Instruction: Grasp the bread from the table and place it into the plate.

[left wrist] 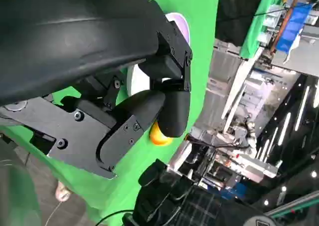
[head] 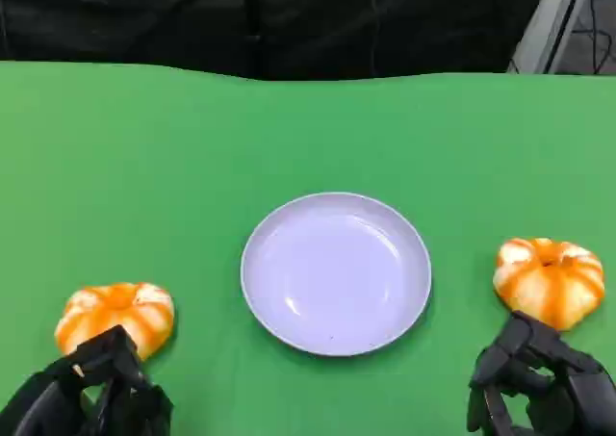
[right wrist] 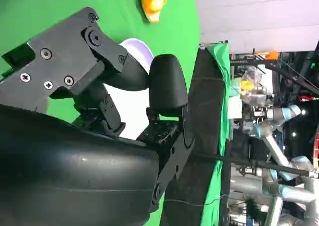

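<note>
Nearest me, my left hand (head: 91,393) sits at the lower left of the head view, its fingers (head: 115,351) curled loosely and holding nothing, their tips just in front of the left bread (head: 115,316). My right hand (head: 544,388) sits at the lower right, fingers likewise loosely bent with nothing in them, just short of the right bread (head: 550,280). Each bread is a round, pumpkin-shaped bun, glossy orange with pale cream segments and a dimple on top. Both rest on the green tabletop (head: 144,166). Between them, a little farther out, lies the pale lavender plate (head: 336,271), round and shallow, well apart from either bun.
</note>
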`<move>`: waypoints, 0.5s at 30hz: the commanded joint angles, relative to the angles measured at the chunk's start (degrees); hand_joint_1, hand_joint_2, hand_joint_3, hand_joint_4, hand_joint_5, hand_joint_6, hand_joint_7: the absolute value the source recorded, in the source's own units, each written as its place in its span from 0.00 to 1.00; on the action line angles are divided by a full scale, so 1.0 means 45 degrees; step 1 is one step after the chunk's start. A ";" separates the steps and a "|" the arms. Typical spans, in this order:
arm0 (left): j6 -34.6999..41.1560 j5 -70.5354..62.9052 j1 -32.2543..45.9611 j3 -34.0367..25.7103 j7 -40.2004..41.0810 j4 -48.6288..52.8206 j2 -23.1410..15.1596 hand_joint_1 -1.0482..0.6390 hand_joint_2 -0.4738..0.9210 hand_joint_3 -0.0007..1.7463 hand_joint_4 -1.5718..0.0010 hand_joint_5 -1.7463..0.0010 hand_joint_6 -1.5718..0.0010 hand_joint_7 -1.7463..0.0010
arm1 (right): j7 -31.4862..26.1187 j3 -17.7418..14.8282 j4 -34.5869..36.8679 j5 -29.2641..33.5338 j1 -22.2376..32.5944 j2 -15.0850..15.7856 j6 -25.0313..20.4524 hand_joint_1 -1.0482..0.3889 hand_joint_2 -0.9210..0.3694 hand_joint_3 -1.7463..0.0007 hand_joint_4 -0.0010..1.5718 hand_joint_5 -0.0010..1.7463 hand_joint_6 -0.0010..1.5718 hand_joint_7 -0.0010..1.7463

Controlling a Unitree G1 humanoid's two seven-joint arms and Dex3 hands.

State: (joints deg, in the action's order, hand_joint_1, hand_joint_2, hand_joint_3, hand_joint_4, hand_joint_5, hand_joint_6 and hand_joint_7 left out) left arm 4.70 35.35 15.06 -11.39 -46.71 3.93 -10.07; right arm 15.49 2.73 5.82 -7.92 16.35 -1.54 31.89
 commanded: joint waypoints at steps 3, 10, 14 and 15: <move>-0.0175 -0.0116 -0.0068 -0.0114 0.0051 0.0040 -0.0048 0.53 0.83 0.55 0.43 0.00 0.52 0.00 | -0.0085 -0.0106 -0.0122 -0.0033 0.0046 0.0168 -0.0106 0.62 0.32 0.26 0.52 1.00 0.46 0.92; -0.0183 -0.0117 -0.0068 -0.0113 0.0049 0.0030 -0.0016 0.53 0.84 0.55 0.43 0.00 0.52 0.00 | -0.0092 -0.0108 -0.0119 -0.0030 0.0042 0.0169 -0.0128 0.62 0.33 0.26 0.52 1.00 0.47 0.92; -0.0181 -0.0154 -0.0027 -0.0098 0.0093 -0.0015 -0.0001 0.53 0.83 0.55 0.43 0.00 0.52 0.00 | -0.0089 -0.0108 -0.0151 -0.0045 0.0081 0.0173 -0.0109 0.62 0.33 0.26 0.52 1.00 0.47 0.92; -0.0311 -0.0270 0.0005 -0.0072 0.0147 -0.0057 0.0027 0.53 0.83 0.55 0.43 0.00 0.52 0.00 | -0.0074 -0.0116 -0.0152 -0.0056 0.0096 0.0188 -0.0093 0.62 0.33 0.26 0.52 1.00 0.47 0.92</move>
State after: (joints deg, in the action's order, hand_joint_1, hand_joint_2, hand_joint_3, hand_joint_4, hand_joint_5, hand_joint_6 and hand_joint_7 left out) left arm 4.61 35.14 15.05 -11.39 -46.71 3.94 -9.84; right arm 15.32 2.73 5.69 -7.78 16.34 -1.54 31.72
